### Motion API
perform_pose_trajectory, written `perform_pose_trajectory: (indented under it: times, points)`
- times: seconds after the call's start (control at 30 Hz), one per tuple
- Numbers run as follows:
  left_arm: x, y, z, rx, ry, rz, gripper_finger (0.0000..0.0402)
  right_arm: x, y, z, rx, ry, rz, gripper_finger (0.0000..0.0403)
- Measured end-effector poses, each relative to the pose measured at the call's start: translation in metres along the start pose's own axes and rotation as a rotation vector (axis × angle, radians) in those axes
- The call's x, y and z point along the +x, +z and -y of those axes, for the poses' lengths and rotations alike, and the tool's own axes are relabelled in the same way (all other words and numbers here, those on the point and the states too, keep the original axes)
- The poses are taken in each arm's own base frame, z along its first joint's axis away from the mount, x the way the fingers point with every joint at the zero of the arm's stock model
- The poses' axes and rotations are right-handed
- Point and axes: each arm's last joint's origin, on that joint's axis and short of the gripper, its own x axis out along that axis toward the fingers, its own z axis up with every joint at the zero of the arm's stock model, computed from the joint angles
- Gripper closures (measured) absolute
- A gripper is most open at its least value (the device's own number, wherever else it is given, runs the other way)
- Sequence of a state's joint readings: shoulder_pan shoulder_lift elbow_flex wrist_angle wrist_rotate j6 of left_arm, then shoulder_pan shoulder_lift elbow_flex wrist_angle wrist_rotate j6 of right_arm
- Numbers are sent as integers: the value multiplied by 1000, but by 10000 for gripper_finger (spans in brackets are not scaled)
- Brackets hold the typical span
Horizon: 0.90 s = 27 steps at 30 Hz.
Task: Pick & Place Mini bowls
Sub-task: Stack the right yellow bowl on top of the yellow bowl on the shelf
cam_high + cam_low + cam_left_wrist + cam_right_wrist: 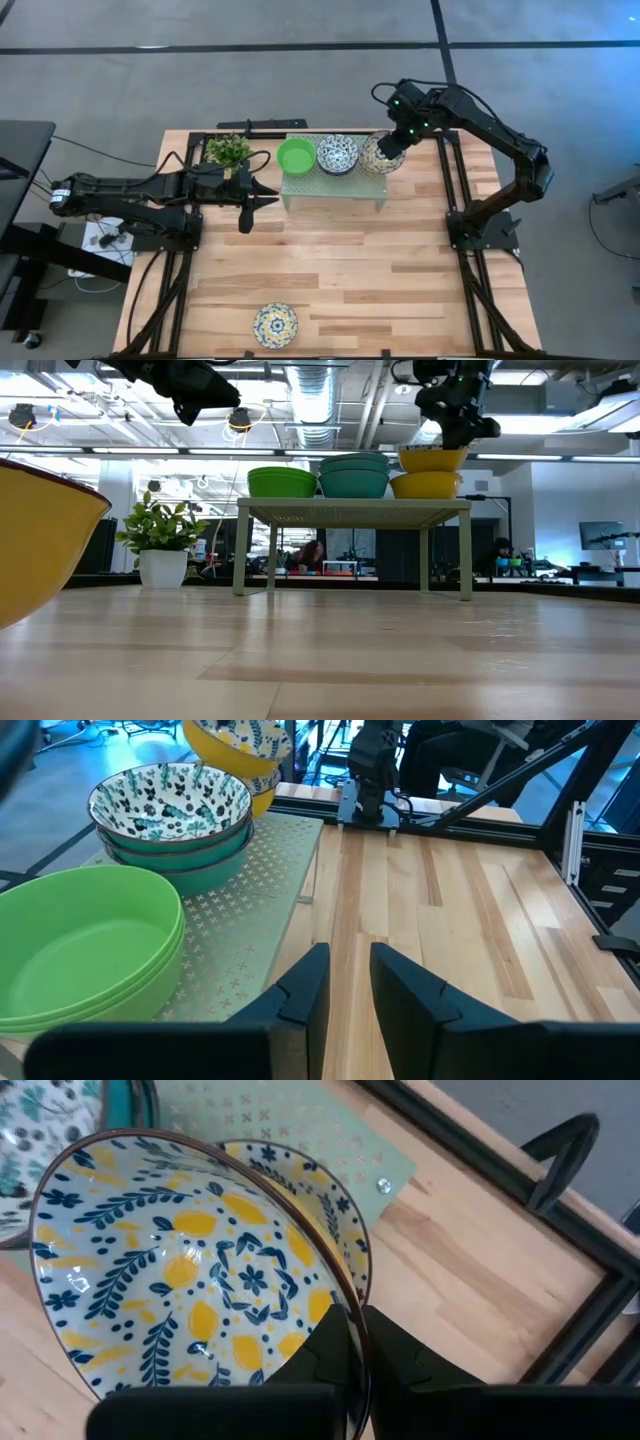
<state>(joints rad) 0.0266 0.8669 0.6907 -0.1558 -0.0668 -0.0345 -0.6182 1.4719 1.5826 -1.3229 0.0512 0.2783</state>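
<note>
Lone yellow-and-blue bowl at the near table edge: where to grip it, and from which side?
Grip the lone yellow-and-blue bowl by its rim, coming straight down, one finger inside and one outside the wall. It sits upright and open, nothing beside it, so any rim point seems reachable. The right end effector holds its twin that way.

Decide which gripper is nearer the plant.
Left. The left gripper hangs just beside the plant, while the right gripper holds a yellow bowl over the rack's far end.
</note>
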Motion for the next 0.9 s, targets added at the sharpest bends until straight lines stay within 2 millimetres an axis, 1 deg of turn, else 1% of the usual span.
perform_pose_trajectory:
  times: [0.23,0.4,0.53,0.77,0.9]
  points:
    - [0,0,0,0,0,0,325,19,8,-5,-17,11,-59,397]
    - [0,0,0,0,0,0,325,28,12,-4,-13,7,-92,397]
    - [0,0,0,0,0,0,325,30,12,-5,-12,28,-102,391]
    - [0,0,0,0,0,0,325,31,13,-5,-48,29,-95,355]
    - [0,0,0,0,0,0,325,31,13,-5,-48,28,-92,344]
